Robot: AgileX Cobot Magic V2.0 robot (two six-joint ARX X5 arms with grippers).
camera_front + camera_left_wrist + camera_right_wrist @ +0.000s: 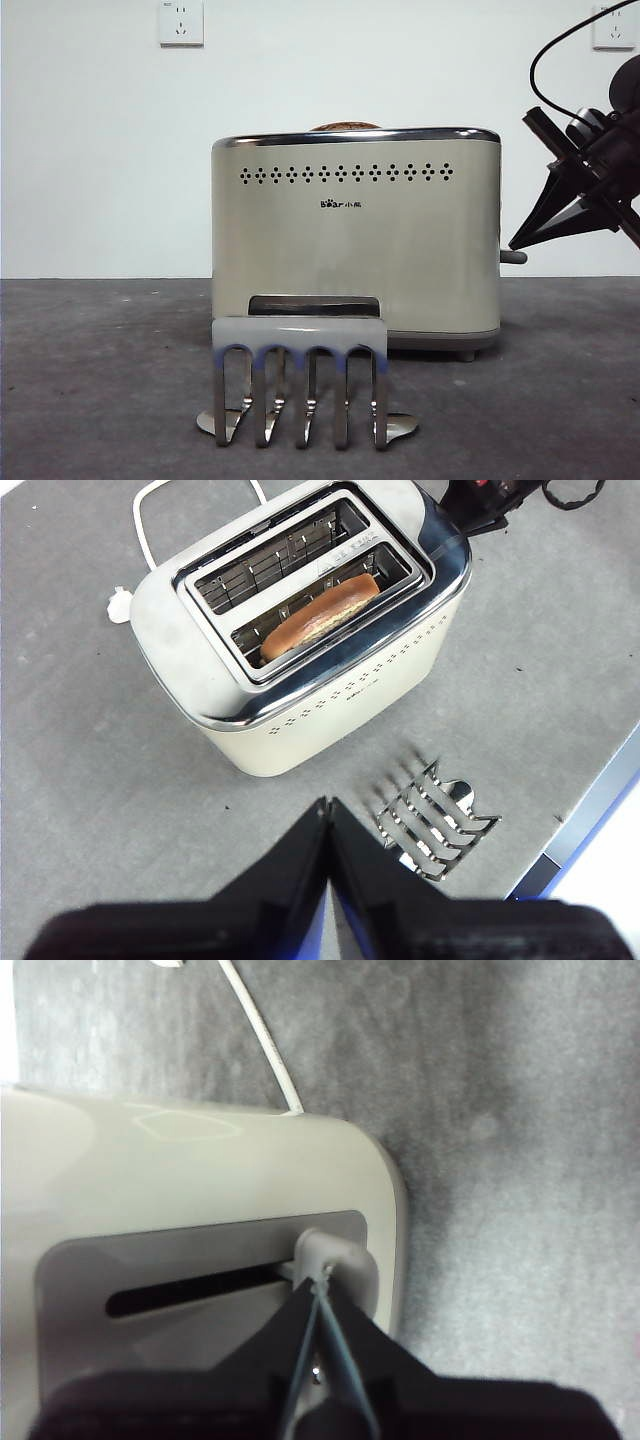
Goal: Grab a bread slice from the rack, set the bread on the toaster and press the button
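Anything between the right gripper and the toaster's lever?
Nothing visible. The right gripper, jaws shut, has its tips at the small grey lever knob on the narrow end of the cream-beige box toaster.

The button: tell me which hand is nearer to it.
Right. The right hand has its shut tips at the button on the toaster's narrow end. The left hand hangs above the table near the rack, well away from the button.
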